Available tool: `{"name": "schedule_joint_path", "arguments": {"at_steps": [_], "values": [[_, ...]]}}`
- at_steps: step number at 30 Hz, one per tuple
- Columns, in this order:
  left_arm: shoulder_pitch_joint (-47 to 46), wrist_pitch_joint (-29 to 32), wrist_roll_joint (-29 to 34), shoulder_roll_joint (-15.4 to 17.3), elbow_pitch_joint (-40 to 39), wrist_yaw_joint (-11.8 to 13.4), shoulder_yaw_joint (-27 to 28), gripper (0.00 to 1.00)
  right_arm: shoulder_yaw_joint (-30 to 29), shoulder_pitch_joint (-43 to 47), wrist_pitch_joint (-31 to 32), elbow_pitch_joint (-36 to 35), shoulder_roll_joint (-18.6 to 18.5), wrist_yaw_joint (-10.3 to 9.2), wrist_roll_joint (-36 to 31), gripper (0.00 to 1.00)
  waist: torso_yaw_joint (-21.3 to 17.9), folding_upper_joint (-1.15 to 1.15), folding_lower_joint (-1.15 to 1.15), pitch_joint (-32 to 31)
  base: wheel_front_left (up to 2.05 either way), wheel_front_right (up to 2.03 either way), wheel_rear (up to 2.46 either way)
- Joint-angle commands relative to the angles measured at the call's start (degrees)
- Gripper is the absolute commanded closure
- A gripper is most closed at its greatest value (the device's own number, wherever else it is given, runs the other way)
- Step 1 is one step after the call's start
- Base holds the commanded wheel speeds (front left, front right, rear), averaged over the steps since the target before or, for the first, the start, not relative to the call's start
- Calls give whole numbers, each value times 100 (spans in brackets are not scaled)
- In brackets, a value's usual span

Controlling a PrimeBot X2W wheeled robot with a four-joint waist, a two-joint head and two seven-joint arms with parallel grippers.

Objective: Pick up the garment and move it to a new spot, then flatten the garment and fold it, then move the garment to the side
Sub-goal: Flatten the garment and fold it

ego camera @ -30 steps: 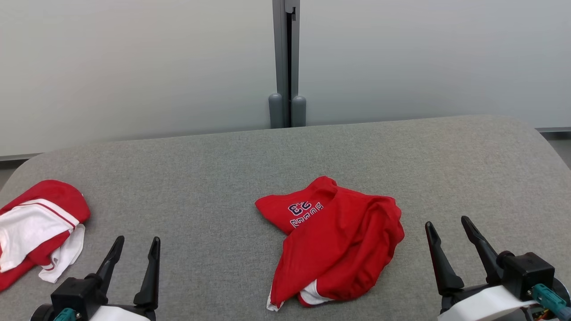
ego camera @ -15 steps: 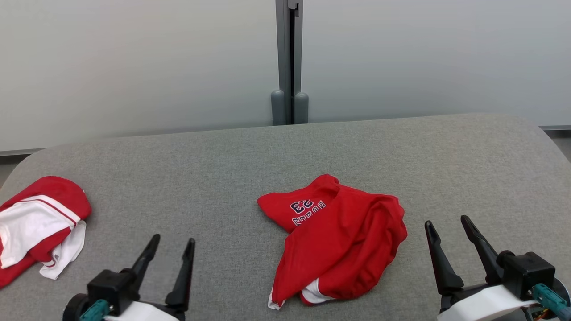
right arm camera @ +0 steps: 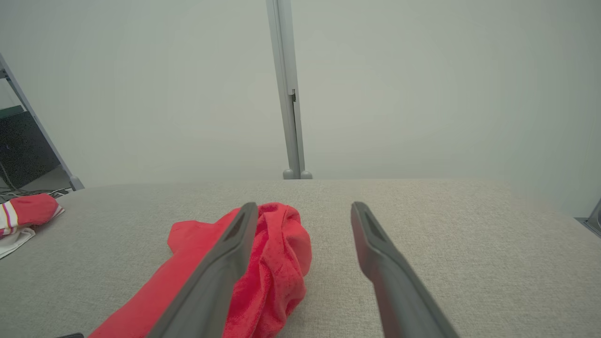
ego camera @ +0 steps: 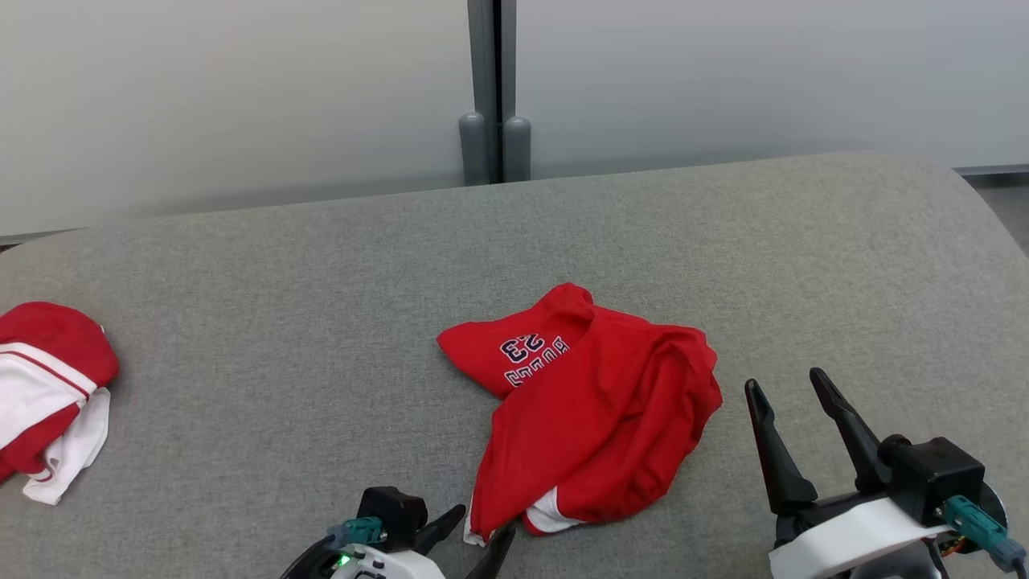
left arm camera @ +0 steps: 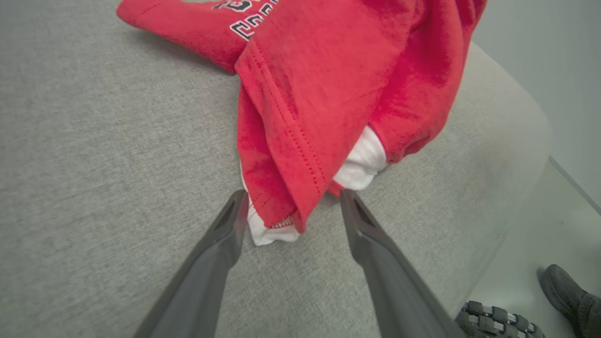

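A crumpled red garment (ego camera: 587,402) with dark lettering and a white inner edge lies mid-table. My left gripper (ego camera: 482,527) is at its near-left corner, jaws open. In the left wrist view the garment's (left arm camera: 328,70) lowest red and white corner lies between the two spread fingers of the left gripper (left arm camera: 295,195), which do not pinch it. My right gripper (ego camera: 786,379) stands open just right of the cloth, holding nothing. From the right wrist the garment (right arm camera: 277,263) sits behind the left finger of the right gripper (right arm camera: 305,206).
A second red and white garment (ego camera: 40,386) lies bunched at the table's left edge. The grey padded table (ego camera: 241,322) ends at a pale wall with a grey post (ego camera: 486,80). A dark shoe (left arm camera: 568,291) stands on the floor beyond the table's right edge.
My left gripper has swung right and now straddles the garment's near corner. The head camera has shifted, so the whole scene sits differently. The right gripper has kept its place.
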Motion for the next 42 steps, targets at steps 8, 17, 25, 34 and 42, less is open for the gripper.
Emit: {"name": "schedule_joint_path", "arguments": {"at_steps": [8, 17, 25, 34, 42], "values": [[-508, -346, -497, -33, 287, -175, -67, 100, -82, -137, -134, 71, 33, 0, 19, 0, -171, 0, 0, 361, 0, 0, 0], [-938, -599, -856, 316, -352, -156, 342, 100, -136, -236, -187, 44, 54, 0, -4, 0, -94, 0, 0, 558, 0, 0, 0], [-1785, -543, -1136, 451, 54, -54, 892, 100, -55, -581, -239, -13, 71, 0, -6, 0, -274, 0, 0, 1146, 0, 0, 0], [-2817, -628, -1147, 455, 1104, -139, 895, 81, -19, -912, -445, 129, 80, -1, 96, 0, -474, 0, 0, 1808, 0, 0, 0], [-2917, -1661, -678, 536, 1499, -5, 835, 0, 19, -1021, -595, 337, 79, -1, 125, 0, -448, 0, 0, 1729, 0, 0, 0]]}}
